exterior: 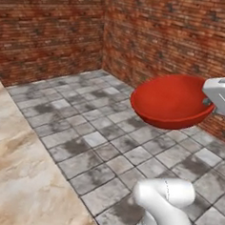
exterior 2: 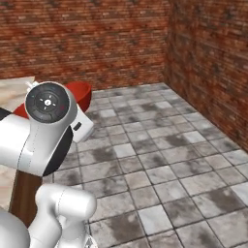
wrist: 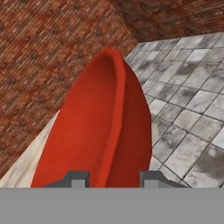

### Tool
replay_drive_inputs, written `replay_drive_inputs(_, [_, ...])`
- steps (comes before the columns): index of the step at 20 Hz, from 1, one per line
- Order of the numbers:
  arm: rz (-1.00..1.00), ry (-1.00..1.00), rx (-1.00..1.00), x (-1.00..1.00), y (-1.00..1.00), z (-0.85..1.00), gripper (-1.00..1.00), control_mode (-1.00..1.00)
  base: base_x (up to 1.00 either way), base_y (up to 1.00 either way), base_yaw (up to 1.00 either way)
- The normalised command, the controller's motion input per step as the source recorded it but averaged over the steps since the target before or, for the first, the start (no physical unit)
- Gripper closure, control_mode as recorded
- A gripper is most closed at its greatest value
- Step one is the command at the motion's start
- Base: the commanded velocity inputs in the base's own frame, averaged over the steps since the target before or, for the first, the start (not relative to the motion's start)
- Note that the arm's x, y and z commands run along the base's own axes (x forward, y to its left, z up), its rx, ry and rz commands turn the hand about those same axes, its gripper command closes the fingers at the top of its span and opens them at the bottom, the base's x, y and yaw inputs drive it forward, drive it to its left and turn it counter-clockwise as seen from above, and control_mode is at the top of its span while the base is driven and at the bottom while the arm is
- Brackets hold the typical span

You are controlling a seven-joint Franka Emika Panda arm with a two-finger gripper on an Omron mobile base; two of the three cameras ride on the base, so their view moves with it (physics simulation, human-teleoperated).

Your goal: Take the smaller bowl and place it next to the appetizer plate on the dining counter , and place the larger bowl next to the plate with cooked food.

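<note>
We have the larger bowl (exterior: 171,101) pinched by its rim in our tool (wrist: 111,178), carried in the air above the tiled floor (exterior: 107,147) beside the worktop (exterior: 14,164), so next we must find the plate with cooked food and set it alongside.

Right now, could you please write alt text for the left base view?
A wide red bowl is held in mid-air by the white hand at its right rim, above a grey tiled floor. Brick walls stand behind; a marbled counter runs along the left.

Beige-and-tan marbled stone desk (exterior: 14,164) along left edge of left base view, grey tiled floor (exterior: 130,149) beside it, brick walls (exterior: 49,28) beyond
</note>
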Motion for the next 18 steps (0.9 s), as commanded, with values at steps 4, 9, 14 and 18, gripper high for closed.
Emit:
replay_drive_inputs(4, [0.00, 0.00, 0.00, 0.00, 0.00, 0.00, 1.00, 1.00, -0.40, 0.00, 0.35])
replay_drive_inputs(9, [0.00, 0.00, 0.00, 0.00, 0.00, 0.00, 1.00, 1.00, -0.59, 0.00, 0.29])
replay_drive_inputs(14, [0.00, 0.00, 0.00, 0.00, 0.00, 0.00, 1.00, 1.00, -0.65, 0.00, 0.26])
replay_drive_inputs(18, [0.00, 0.00, 0.00, 0.00, 0.00, 0.00, 1.00, 1.00, -0.55, 0.00, 0.28])
